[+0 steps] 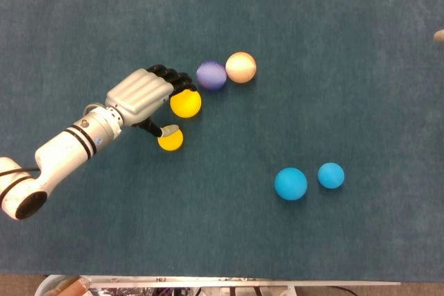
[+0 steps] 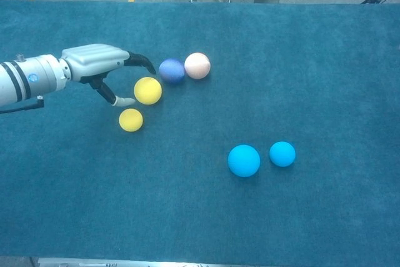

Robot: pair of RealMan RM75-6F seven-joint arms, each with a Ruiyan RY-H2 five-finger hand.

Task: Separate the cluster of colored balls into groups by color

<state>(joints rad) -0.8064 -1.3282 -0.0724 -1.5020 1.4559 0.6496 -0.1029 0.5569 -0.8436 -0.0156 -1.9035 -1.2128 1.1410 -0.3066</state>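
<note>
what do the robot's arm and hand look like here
The left hand has a ribbed silver-grey back, black fingers and a pale thumb tip. Its forearm is white with black rings at the wrist and a small blue mark. The right hand barely shows at the frame edge.

The tabletop point(image 1: 333, 25) wears a matt, napped teal cloth, like felt. The left hand point(image 1: 142, 98) has a smooth silvery ribbed back with a soft sheen, dark matt fingers point(image 1: 179, 81) and a glossy white forearm shell point(image 1: 62, 154). The yellow balls point(image 1: 186, 102) look smooth and matt.
</note>
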